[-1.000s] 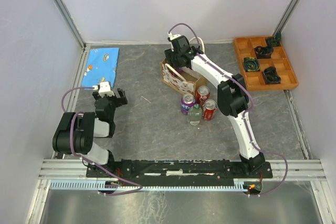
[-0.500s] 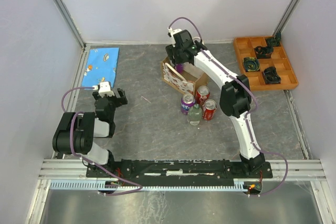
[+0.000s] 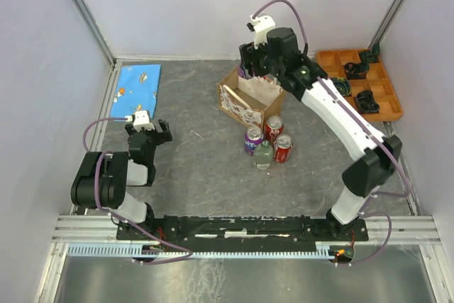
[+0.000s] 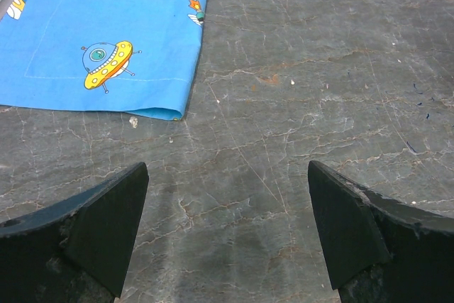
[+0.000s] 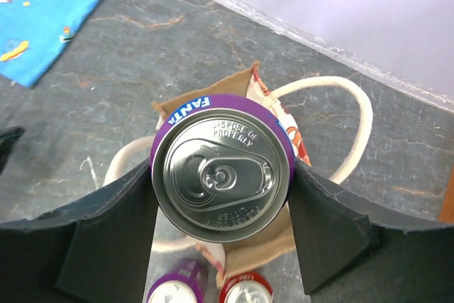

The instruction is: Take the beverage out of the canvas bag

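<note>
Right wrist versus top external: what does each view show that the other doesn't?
Only the right wrist: the sealed lid and Fanta lettering of the purple can, with the right gripper pressed against both its sides, above the bag. Only top external: most of the orange tray, the clear bottle and most of the left gripper. Both: the canvas bag, the blue cloth and loose cans standing on the table.

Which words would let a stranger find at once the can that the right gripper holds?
On the grey stone-patterned table, find the tan-brown canvas bag with cream looped handles. Above it, the right gripper clamps a purple Fanta can with a silver top. Unlike the other purple can standing near the bag, it is in the air.
</note>
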Available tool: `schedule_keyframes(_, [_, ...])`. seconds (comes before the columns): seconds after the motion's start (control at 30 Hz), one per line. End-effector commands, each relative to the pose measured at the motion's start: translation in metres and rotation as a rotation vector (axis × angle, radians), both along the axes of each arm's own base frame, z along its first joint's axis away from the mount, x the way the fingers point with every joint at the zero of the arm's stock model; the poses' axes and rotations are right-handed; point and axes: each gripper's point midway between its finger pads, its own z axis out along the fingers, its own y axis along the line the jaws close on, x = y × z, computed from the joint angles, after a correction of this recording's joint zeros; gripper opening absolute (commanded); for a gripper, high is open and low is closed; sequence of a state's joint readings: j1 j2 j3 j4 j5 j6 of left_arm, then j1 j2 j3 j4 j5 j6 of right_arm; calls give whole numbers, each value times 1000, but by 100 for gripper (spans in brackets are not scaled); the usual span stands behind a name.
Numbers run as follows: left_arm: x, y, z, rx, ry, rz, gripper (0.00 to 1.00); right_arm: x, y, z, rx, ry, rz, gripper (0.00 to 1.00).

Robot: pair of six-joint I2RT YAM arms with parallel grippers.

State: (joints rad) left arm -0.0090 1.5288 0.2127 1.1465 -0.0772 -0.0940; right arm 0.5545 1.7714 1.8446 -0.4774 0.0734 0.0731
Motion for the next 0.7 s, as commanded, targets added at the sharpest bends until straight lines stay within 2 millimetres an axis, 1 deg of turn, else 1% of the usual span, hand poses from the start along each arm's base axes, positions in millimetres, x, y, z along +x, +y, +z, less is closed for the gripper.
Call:
schedule_keyframes(0.0, [9,4,19,70,-59,4,99,-43,17,75,76,-212,121,0])
schedule_keyframes(0.13, [9,4,19,70,-59,2,99,-85,36,83,55,-231,228,0])
schedule_keyframes(0.2, [9,4,19,70,-58,3,99,-101,46,81,58,-220,276,0])
schedule_keyframes(0.27, [9,4,19,71,-59,2,99,-112,52,74,61,-194,306,0])
schedule_keyframes(0.37, [9,4,19,71,-59,4,99,-120,59,48,47,-125,321,0])
schedule_keyframes(0.57, [9,4,19,70,-59,2,99,-138,62,-23,7,45,292,0])
schedule_keyframes(0.67, [9,4,19,71,-59,4,99,-146,59,-52,-22,95,268,0])
